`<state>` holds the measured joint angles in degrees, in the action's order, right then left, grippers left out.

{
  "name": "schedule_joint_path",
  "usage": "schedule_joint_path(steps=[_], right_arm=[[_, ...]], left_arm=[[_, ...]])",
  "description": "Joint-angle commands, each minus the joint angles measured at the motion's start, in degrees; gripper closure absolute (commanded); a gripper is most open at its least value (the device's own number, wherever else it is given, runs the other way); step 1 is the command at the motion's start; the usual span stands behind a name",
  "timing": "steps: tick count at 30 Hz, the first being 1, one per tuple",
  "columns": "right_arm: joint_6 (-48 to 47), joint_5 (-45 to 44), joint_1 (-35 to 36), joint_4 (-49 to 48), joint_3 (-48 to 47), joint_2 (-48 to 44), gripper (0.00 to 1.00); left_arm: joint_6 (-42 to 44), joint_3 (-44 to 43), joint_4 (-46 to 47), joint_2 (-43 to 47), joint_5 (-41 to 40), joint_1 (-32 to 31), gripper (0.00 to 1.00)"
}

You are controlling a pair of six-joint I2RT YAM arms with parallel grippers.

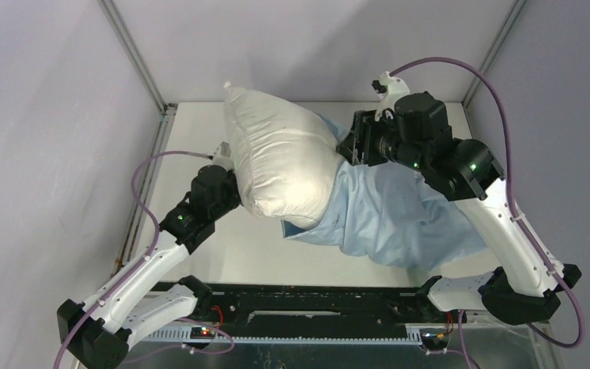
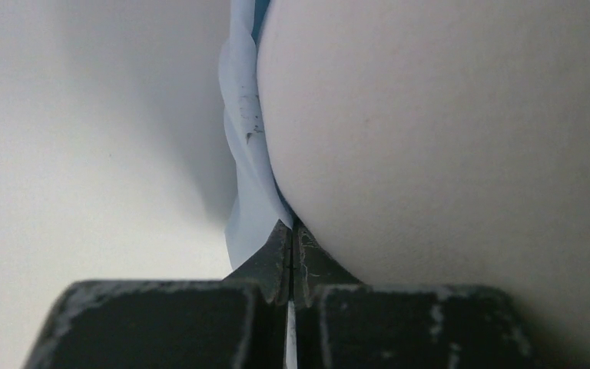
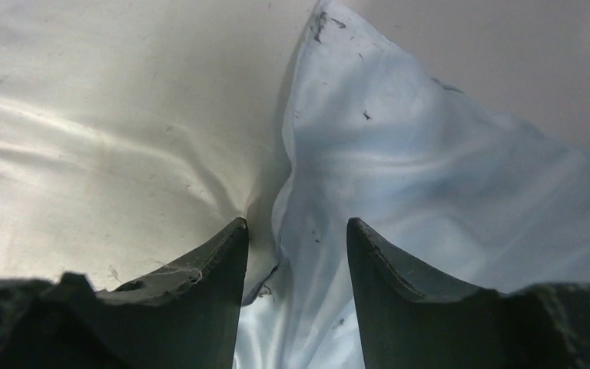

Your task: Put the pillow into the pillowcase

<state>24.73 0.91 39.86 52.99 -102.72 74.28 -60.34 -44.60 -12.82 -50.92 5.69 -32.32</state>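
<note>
We judge the work to be at the stuffing stage, early on. The pillow stands on end and tilted over the tabletop. Nearly all of it is bare, and only its lower end meets the pillowcase, which lies crumpled to its right. We cannot tell how far that end sits inside the mouth.

The left tool is clenched at the pillow's left flank. In its wrist view the blue hem runs down beside the white bulge to the closed tips, so it appears to pinch the edge of the case, though the contact itself is hidden.

The right tool is released. Its jaws stand apart astride a fold of blue cloth, with the pillow pressing against the left finger, and it grips nothing.

As we read it, the next move falls to the right tool. It needs a firm pinch on the case's hem alone, not on the pillow's skin, and then a pull that draws the mouth up and over the cushion while the left side holds its edge. The cloth is thin and slack, so a shallow bite may slip.
</note>
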Motion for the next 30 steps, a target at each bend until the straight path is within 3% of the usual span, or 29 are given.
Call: schedule_joint_path(steps=[1,8,15,18,20,24,30], right_arm=[[-2.66,-13.16,4.05,6.53,-4.54,1.97,0.48],[-4.01,-25.65,9.94,12.19,-11.97,6.20,0.54],[-4.53,-36.21,13.15,17.80,-17.65,11.18,0.77],[-5.10,-35.86,13.67,18.02,-20.47,12.17,0.96],[-5.92,-36.88,15.01,18.68,-24.72,13.54,1.00],[-8.77,-37.90,15.81,17.80,-34.27,16.31,1.00],[-11.07,-31.70,14.93,9.49,-36.70,13.49,1.00]], left_arm=[[1.71,-3.75,3.53,0.54,-1.20,0.24,1.00],[2.06,-3.74,3.41,0.13,-1.06,0.24,1.00],[2.86,-4.32,2.41,0.29,-1.53,0.24,1.00],[3.54,-5.55,1.46,0.83,-1.91,-0.04,1.00],[4.79,-7.96,-0.03,1.70,-3.23,-0.90,1.00],[9.81,-22.25,-5.82,1.16,-5.46,-3.49,1.00],[17.62,-52.53,-10.53,-7.43,-10.94,-4.51,1.00]])
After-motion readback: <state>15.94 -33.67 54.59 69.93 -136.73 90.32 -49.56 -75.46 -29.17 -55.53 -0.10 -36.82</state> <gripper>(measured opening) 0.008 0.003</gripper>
